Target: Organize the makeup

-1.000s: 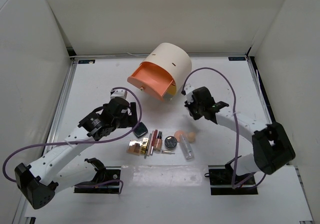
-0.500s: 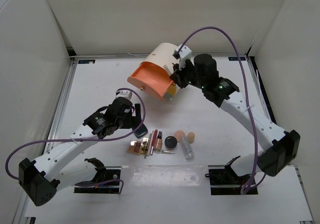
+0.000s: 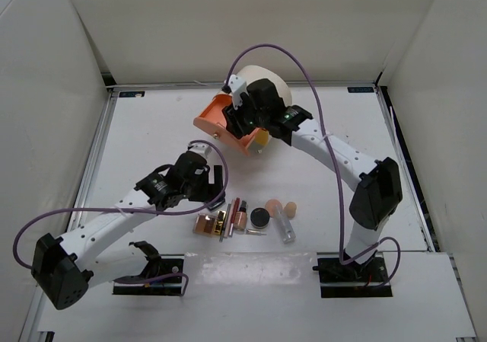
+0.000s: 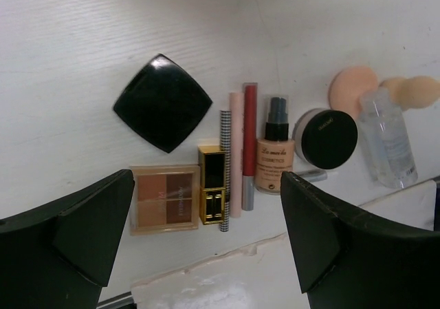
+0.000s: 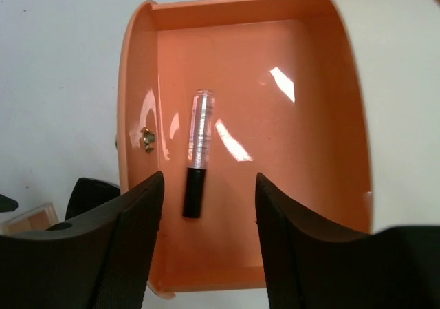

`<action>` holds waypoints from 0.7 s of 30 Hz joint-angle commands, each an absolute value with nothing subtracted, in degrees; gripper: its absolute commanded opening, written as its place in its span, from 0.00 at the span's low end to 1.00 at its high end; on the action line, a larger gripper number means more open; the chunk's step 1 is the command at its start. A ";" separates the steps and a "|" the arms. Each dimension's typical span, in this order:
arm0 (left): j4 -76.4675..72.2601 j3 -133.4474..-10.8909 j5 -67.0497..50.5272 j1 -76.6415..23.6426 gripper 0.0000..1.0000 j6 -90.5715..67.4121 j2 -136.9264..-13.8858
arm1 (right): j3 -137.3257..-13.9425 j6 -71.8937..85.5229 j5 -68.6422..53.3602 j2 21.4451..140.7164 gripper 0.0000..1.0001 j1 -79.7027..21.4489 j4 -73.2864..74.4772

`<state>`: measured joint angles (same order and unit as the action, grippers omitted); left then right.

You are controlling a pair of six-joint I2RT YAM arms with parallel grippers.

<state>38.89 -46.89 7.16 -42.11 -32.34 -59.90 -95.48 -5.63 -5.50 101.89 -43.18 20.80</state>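
Observation:
The makeup lies in a row on the table: a black square compact [image 4: 162, 102], an eyeshadow palette [image 4: 163, 199], a gold lipstick [image 4: 212, 185], slim pencils and a red tube [image 4: 249, 144], a foundation bottle [image 4: 275, 154], a round dark compact [image 4: 325, 138], peach sponges [image 4: 353, 85] and a clear bottle [image 4: 388, 140]. My left gripper [image 4: 206, 247] hovers open above the row [image 3: 213, 193]. My right gripper [image 5: 210, 254] stands open over the orange drawer [image 5: 227, 61]. A clear tube with a black cap [image 5: 196, 154] lies loose inside, below the fingers.
The cream cylinder box [image 3: 270, 91] lies at the back centre with its orange drawer [image 3: 217, 121] pulled out toward the left. Both purple cables arc above the arms. White walls close in the table on three sides.
The right arm swung from mid-table up to the drawer, and its jaws went from shut to open. The clear tube now rests in the drawer. The left gripper crept slightly right.

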 commanded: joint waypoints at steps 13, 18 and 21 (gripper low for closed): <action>36.74 -41.49 4.04 -50.97 0.82 -36.30 -65.91 | -83.87 3.15 10.53 80.10 0.71 -43.95 19.51; 34.81 -40.87 7.03 -52.73 0.73 -37.79 -68.73 | -72.96 8.78 21.43 71.29 0.77 -43.59 20.74; 34.11 -40.25 8.17 -52.56 0.66 -38.14 -70.48 | -70.32 11.59 25.30 67.86 0.79 -43.59 23.02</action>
